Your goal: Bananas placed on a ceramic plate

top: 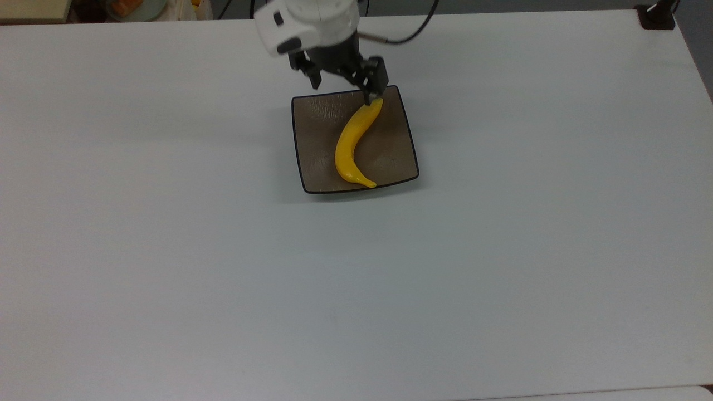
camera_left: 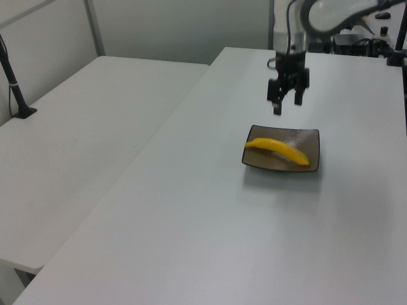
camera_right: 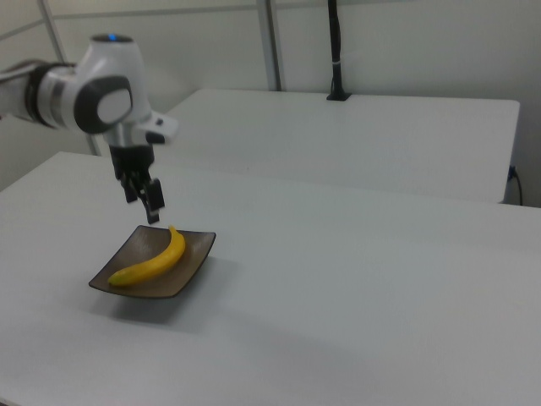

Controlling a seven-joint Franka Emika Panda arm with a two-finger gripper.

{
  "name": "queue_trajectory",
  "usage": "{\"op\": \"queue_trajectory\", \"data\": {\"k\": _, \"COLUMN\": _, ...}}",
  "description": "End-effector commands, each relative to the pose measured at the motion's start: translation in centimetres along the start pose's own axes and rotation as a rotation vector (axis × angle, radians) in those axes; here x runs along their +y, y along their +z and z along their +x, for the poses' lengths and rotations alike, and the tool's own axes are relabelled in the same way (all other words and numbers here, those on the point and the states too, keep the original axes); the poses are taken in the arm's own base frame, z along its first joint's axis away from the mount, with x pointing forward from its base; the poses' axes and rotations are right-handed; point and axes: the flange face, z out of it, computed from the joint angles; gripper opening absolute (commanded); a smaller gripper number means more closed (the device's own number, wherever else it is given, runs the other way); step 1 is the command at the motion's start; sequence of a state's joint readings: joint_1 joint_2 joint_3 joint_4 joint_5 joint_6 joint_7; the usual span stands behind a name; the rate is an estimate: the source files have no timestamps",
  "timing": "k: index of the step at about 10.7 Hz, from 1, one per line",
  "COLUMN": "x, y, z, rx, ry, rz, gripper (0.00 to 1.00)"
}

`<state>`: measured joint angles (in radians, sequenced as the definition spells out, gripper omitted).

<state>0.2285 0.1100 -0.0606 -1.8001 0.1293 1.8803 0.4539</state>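
A glossy yellow banana (top: pixel 346 146) lies free on the square brown ceramic plate (top: pixel 317 139), stretched from the plate's far right part to its near rim in the top view. In the left view the banana (camera_left: pixel 278 149) crosses the plate (camera_left: pixel 313 136) lengthwise. The right view shows the banana (camera_right: pixel 152 262) on the plate (camera_right: pixel 193 254) too. My gripper (top: pixel 342 90) hangs open and empty in the air above the plate's far edge, clear of the banana. It also appears raised in the left view as gripper (camera_left: pixel 286 105) and in the right view as gripper (camera_right: pixel 143 208).
The plate sits on a wide white table (top: pixel 356 289). A black clamp base (top: pixel 657 15) stands at the table's far right corner in the top view. A second white table (camera_left: pixel 76 146) with a black post (camera_left: pixel 14 82) lies at the left view's left.
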Motion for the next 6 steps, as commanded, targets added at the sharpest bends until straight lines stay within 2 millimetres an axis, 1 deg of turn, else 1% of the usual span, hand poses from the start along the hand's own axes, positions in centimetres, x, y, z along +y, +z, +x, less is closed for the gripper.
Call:
{"op": "queue_trajectory", "data": {"k": 1, "x": -0.4, "y": -9.4, "z": -2.4, "rx": 0.044, "ry": -0.04, "rz": 0.013, "gripper": 1.0}}
{"op": "queue_trajectory", "data": {"k": 2, "x": -0.2, "y": -11.0, "z": -3.3, "rx": 0.058, "ry": -0.057, "rz": 0.023, "gripper": 1.0}}
{"op": "queue_trajectory", "data": {"k": 3, "x": 0.1, "y": -12.2, "z": -4.3, "rx": 0.059, "ry": -0.085, "rz": 0.023, "gripper": 1.0}}
{"op": "queue_trajectory", "data": {"k": 4, "x": 0.0, "y": -12.5, "z": -5.1, "rx": 0.038, "ry": -0.132, "rz": 0.009, "gripper": 1.0}}
{"op": "queue_trajectory", "data": {"k": 5, "x": 0.4, "y": -12.7, "z": -5.5, "rx": 0.031, "ry": -0.19, "rz": -0.023, "gripper": 1.0}}
{"op": "queue_trajectory", "data": {"k": 6, "x": 0.6, "y": -12.6, "z": -5.4, "rx": 0.029, "ry": -0.239, "rz": -0.036, "gripper": 1.0}}
